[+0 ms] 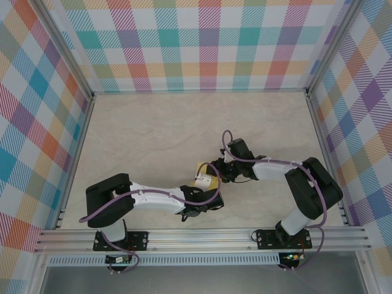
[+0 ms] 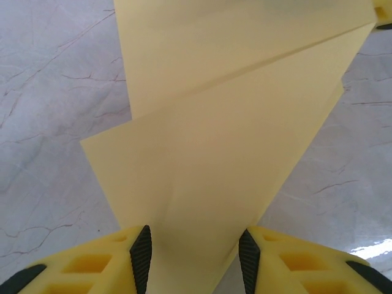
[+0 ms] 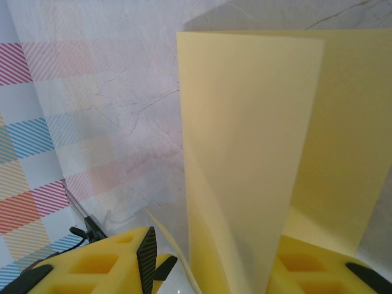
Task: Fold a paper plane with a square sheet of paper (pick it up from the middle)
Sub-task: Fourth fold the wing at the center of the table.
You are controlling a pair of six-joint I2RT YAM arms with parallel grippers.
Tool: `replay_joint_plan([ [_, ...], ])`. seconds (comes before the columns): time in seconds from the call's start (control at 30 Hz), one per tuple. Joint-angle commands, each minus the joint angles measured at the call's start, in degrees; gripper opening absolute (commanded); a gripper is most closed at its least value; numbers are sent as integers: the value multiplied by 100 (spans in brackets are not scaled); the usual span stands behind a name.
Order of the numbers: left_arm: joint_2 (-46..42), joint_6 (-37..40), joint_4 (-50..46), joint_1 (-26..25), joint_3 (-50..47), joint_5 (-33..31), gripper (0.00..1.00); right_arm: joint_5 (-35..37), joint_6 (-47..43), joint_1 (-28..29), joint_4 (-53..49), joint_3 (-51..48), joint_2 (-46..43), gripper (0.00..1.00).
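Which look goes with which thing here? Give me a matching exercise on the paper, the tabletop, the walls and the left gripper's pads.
Things:
1. sheet of paper
2. tabletop
3. enclosure walls
4. left gripper pads

Looks:
A. black strips on yellow fingers
B. pastel plaid
C. plain pale yellow, creased
D. pale marbled surface

Pairs: 1-C, 2-D, 3-B, 4-A

The counter (image 1: pixel 153 135) is a pale cream slab with a marble look and thin dark veins. Checked walls (image 1: pixel 202 43) close it on the left, far and right. An aluminium rail (image 1: pixel 202 236) along its near edge carries the left base (image 1: pixel 120 240) and right base (image 1: pixel 278 237).
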Motion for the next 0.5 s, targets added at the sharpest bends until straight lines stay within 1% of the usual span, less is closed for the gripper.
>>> replay_joint_plan([
  [0.0,48,-152,-281,-55,29,-215,42,-2,-10,-36,-109,78,73,42],
  [0.23,22,-144,-142,-57,-84,-135,38,-4,22,-37,-86,86,107,42],
  [0.47,73,-143,-5,-58,-138,12,28,-15,16,-39,-108,131,131,42],
])
